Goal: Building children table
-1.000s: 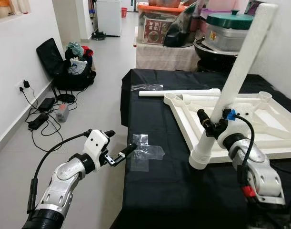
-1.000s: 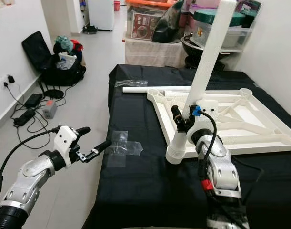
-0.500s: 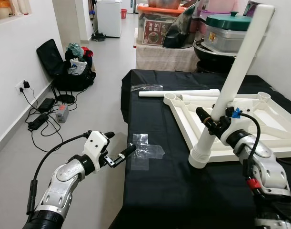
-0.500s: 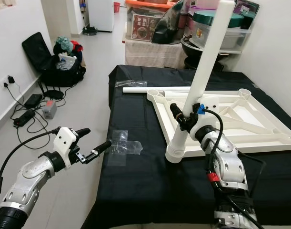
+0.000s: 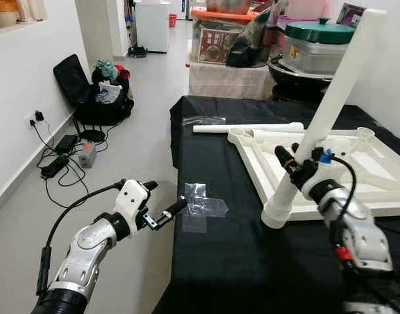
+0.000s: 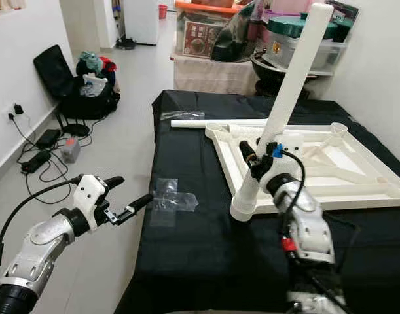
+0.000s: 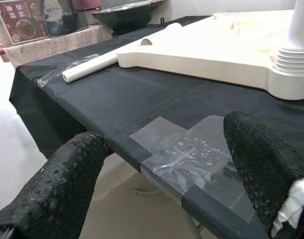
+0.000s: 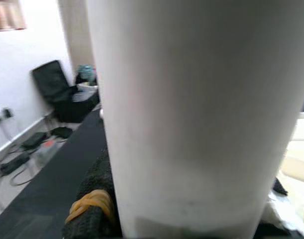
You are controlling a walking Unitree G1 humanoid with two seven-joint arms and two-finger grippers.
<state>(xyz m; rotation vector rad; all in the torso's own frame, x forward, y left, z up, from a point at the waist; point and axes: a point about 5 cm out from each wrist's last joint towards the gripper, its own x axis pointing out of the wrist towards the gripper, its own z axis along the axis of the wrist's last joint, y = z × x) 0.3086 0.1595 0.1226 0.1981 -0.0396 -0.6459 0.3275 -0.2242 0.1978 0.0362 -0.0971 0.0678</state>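
**Children's table parts on black-covered table**

- White table leg (image 5: 321, 124): long tube, tilted, foot end down in the socket at the near left corner of the tabletop frame. Clamped low on its shaft by the right gripper (image 5: 298, 171).
- White tabletop frame (image 5: 376, 171): lying flat, underside up, toward the table's right side.
- Second white leg (image 5: 247, 127): lying flat near the far edge, just behind the frame.
- Clear plastic wrap (image 5: 201, 208): flat at the left edge.
- Left gripper (image 7: 156, 174): fingers spread wide, empty, hovering just off the left edge at the wrap.
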